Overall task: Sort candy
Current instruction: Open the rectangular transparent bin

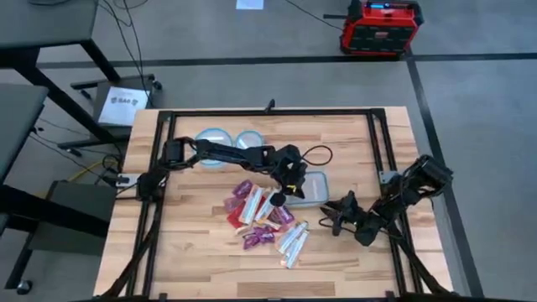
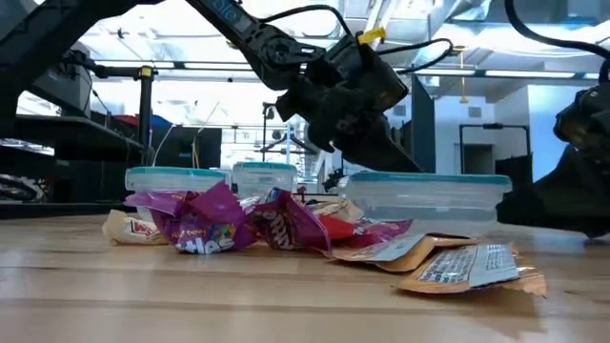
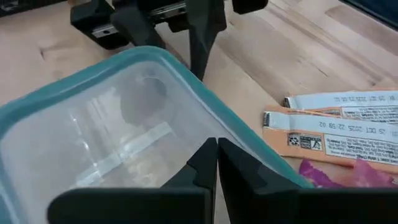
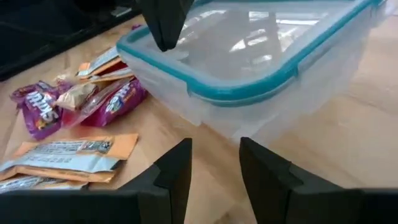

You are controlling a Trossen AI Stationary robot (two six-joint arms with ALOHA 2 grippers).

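Left gripper [image 1: 288, 186], fingers pressed together and empty, hovered over the near rim of the rectangular clear container [image 1: 315, 188]. Two round containers [image 1: 228, 139] stood behind the left arm. The candy [image 1: 264, 220] lay heaped on the table [image 1: 193, 252], just beside the rectangular container. Right gripper [image 1: 333, 215], fingers apart and empty, rested low beside that container, facing it.

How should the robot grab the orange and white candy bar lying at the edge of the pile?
Probably from straight above, pinching across the narrow width of the orange-white bar wrapper. It lies flat on the table at the pile's outer edge, but its long sides are not clear of other candy for the fingers.
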